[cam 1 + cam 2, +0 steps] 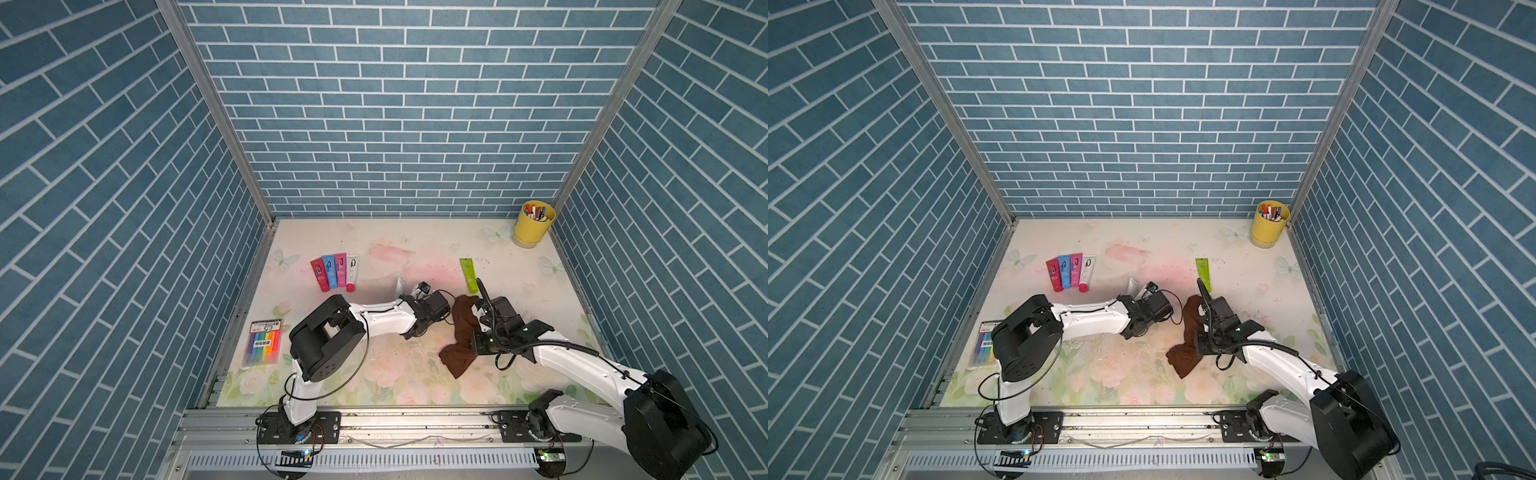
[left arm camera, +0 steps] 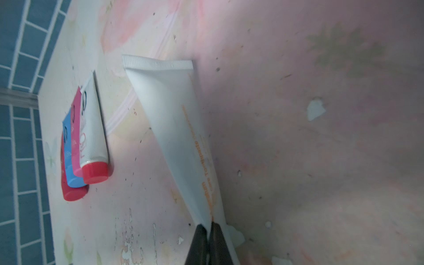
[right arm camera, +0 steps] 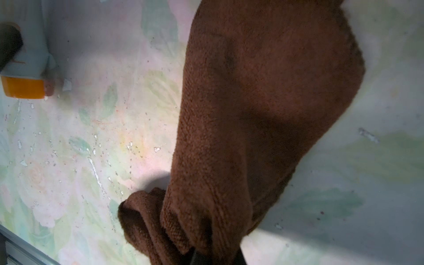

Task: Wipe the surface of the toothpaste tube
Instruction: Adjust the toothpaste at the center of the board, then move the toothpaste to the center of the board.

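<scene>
Centrally, left hand [image 2: 207, 227] clenched on toothpaste tube [image 2: 174, 128]; right hand [image 3: 218, 258] grasping cloth [image 3: 263, 103]; both well off walls [image 1: 407, 124].

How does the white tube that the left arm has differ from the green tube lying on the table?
The white tube is pinched near its cap end by the left tool; the green tube lies loose on the table, nothing touching it. The white tube has an orange cap; the green tube's cap is green. Both are squeeze tubes with a flat crimped end.
</scene>
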